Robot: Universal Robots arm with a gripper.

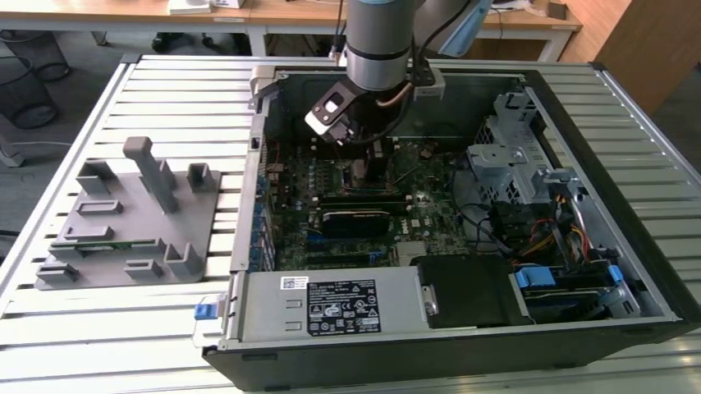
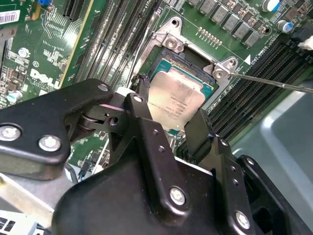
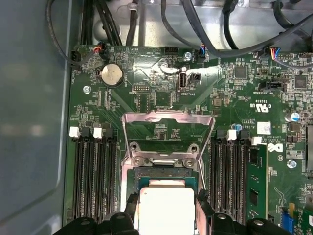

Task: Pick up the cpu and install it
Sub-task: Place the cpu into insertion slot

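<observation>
the pick-up part of the job looks done: the cpu (image 2: 173, 100) sits between the two black fingers (image 2: 144, 117) of the gripper (image 2: 172, 106), which press on its opposite edges, so i judge the gripper clamped on the chip rather than standing apart from it. in the first wrist view the cpu (image 3: 166, 210) shows its pale metal top with a finger tight against either side, directly over the open cpu socket (image 3: 166, 171). the hinged load plate (image 3: 168, 129) is swung up and back, and the thin retention lever (image 2: 274, 81) stands out free to one side in the second wrist view, so the socket is open to receive the chip. whether the cpu already rests in the socket or hangs just above it, i cannot tell; its edges line up closely with the socket frame (image 2: 195, 68). what seems left is seating the chip for certain, letting go, and closing plate and lever. in the exterior view the gripper (image 1: 370, 168) reaches down into the open computer case (image 1: 613, 164), over the far part of the motherboard (image 1: 362, 238), well apart from the grey parts fixture (image 1: 121, 222) on the slatted table at the exterior view's left.
</observation>
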